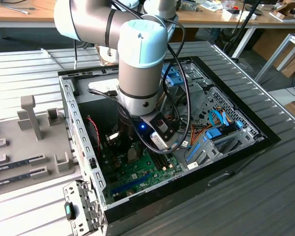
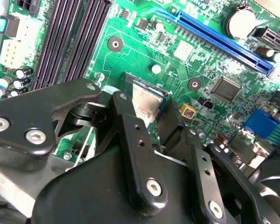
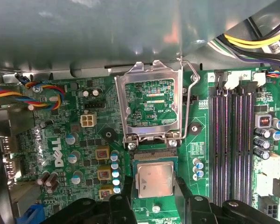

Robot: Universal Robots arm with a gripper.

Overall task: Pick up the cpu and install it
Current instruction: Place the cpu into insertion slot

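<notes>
cpu point(image 3: 155, 179) top dull brushed silver metal, socket load plate point(image 3: 122, 107) shiny bare metal, motherboard point(image 3: 91, 140) glossy green, gripper point(image 2: 147, 106) matt black

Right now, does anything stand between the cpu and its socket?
Nothing visible does. The cpu is at the socket, with the gripper around it. The metal hold-down frame is swung open away from it, and its wire lever is lifted too.

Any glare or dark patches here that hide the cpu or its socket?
First wrist view: the cpu has a soft warm sheen on its top, and the socket frame is evenly lit. Second wrist view: glare washes the cpu's top pale, and the gripper sits dark around it. Exterior view: the arm shades the inside of the case.
</notes>
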